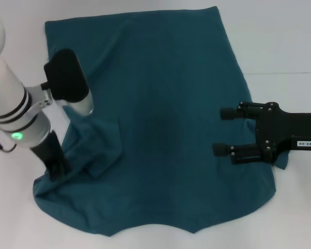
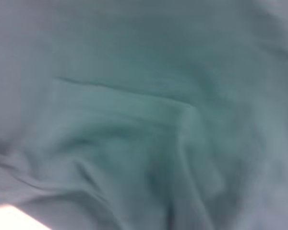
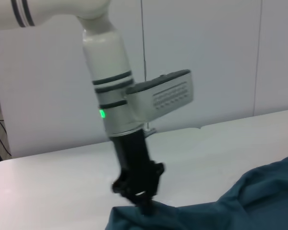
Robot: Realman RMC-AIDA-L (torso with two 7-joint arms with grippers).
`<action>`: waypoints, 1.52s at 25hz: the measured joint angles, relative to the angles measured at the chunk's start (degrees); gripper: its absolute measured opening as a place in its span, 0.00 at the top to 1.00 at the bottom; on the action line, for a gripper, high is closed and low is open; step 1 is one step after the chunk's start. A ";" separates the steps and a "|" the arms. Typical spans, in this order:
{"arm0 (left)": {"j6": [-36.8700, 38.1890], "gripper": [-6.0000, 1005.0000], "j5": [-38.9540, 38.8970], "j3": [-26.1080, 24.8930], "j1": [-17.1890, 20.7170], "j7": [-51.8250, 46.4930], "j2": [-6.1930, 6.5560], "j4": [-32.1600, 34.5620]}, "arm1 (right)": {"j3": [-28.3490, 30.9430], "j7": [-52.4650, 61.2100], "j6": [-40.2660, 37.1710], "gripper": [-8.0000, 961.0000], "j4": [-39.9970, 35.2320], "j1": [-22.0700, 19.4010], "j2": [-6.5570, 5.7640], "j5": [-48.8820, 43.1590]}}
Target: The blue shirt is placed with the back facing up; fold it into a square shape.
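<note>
From the head camera, the blue shirt (image 1: 166, 124) lies spread on a white surface (image 1: 280, 41), plain side up and covering most of the middle. The left gripper (image 1: 56, 168) points straight down onto the shirt's left edge, where the cloth is bunched into folds, probably a sleeve being gathered to fold inward; whether it is clenched on the fabric cannot be told here. The right gripper (image 1: 225, 131) hovers level over the shirt's right side, its two fingers spread apart and holding nothing, seemingly waiting its turn. The left wrist camera shows only rumpled blue shirt (image 2: 144, 124) cloth very close, with a pale corner of surface (image 2: 9, 218). The right wrist camera looks across the surface (image 3: 221, 158) at the left gripper (image 3: 143, 203), its tip sunk into a raised bunch of shirt (image 3: 259, 196). Nothing else stands on the surface or blocks either arm.
</note>
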 joint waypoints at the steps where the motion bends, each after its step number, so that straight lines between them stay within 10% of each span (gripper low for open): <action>1: 1.39 0.97 0.01 0.48 0.41 -0.08 -0.16 0.43 | 0.01 -0.14 0.20 0.04 0.02 -0.06 0.00 0.01; 12: 3.36 0.96 -0.10 0.22 5.72 -0.95 -3.13 6.30 | 0.37 0.24 0.03 0.04 -0.36 -0.21 -0.07 0.14; 24: 9.48 0.95 -12.99 -15.26 19.16 7.08 -5.46 28.13 | -0.09 11.28 -1.72 0.04 -9.92 -1.50 -0.07 -0.74; 38: 8.99 0.93 -40.76 -29.84 26.96 22.83 -5.09 15.81 | -2.36 41.94 -4.16 0.05 -28.59 6.09 -0.25 -39.27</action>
